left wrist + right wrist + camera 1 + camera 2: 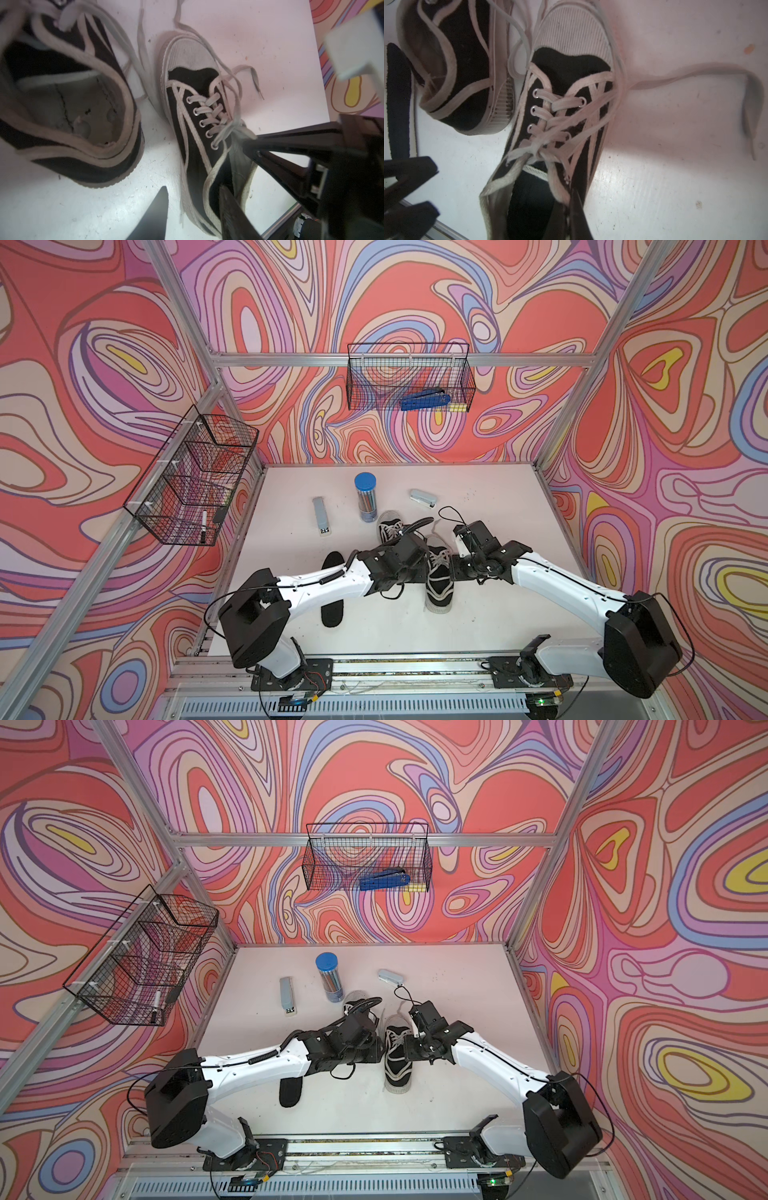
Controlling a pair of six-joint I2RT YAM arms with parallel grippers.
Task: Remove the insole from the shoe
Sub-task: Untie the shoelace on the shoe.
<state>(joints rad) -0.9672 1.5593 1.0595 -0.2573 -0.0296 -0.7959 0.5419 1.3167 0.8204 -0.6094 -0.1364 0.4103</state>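
Two black canvas shoes with white laces stand on the white table. The near shoe (438,585) (560,68) has a black insole (529,207) inside it. My right gripper (569,199) (457,568) is shut on that shoe's side wall at the opening. My left gripper (193,189) (419,572) is open at the shoe's other side. One of its fingers (153,218) shows over the table and the other in front of the opening; contact is unclear. The far shoe (68,108) (388,526) shows a bare grey inside. A loose black insole (332,605) lies under my left arm.
A clear tube of pencils with a blue lid (365,497) stands behind the shoes. Near it lie a grey stapler (423,498) and a grey bar (322,516). Wire baskets hang on the back wall (409,377) and the left wall (195,477). Loose laces trail over the table.
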